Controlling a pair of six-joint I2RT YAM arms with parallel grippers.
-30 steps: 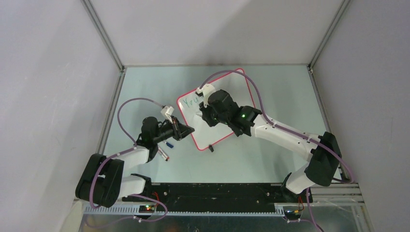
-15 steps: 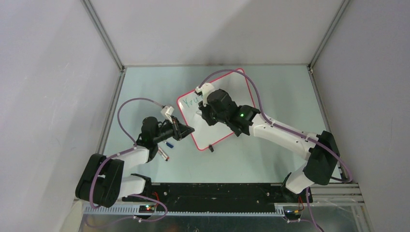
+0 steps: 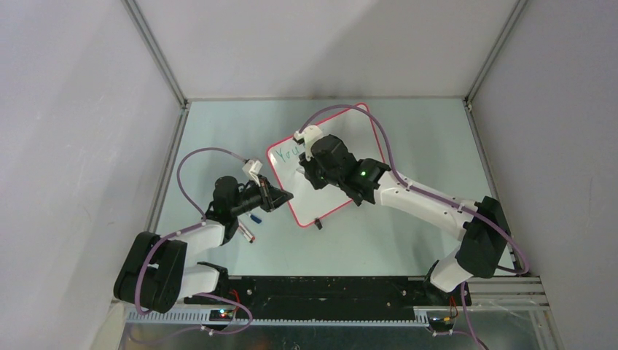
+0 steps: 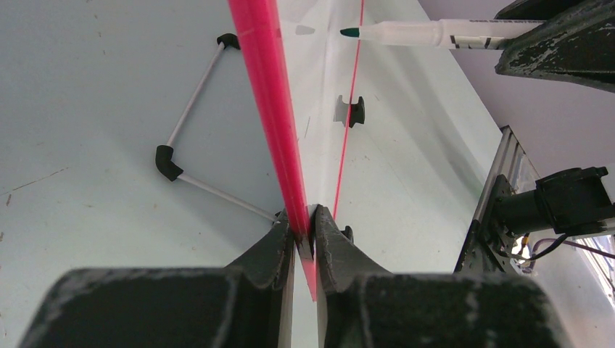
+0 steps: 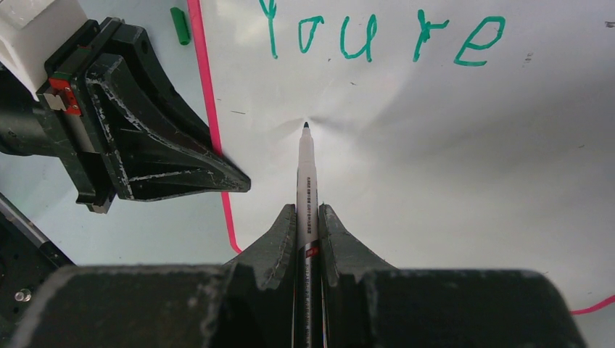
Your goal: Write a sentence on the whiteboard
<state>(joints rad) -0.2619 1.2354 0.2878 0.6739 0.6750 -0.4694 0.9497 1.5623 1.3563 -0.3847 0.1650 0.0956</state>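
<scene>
Right wrist view is showing the large glossy white whiteboard point(image 5: 450, 167) with its thin red-pink rim, filling the centre and right of the frame and bearing green lettering "youre" along the top. A small green oblong piece point(image 5: 179, 25) is lying just outside the rim, upper left. The left gripper point(image 4: 305, 220) is clamping the board's rim, jaws nearly together. The right gripper point(image 5: 307, 214) is pinching a slim white-barrelled marker point(image 5: 304, 174), its tip pointing at the board below the lettering; contact is not discernible.
</scene>
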